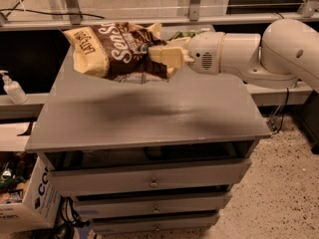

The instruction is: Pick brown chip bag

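The brown chip bag (117, 50) has a dark brown middle with white lettering and cream-yellow ends. It hangs in the air above the back of the grey cabinet top (149, 113), roughly level. My gripper (158, 58) reaches in from the right on a white arm and is shut on the bag's right end. A green snack bag (185, 33) shows just behind the gripper, mostly hidden. The clear plastic bottle is hidden.
The cabinet has several drawers (149, 178) below its top. A white spray bottle (12, 88) stands on a low shelf at the left. A cardboard box (25, 203) sits on the floor at the lower left. A metal rail (149, 19) runs behind the cabinet.
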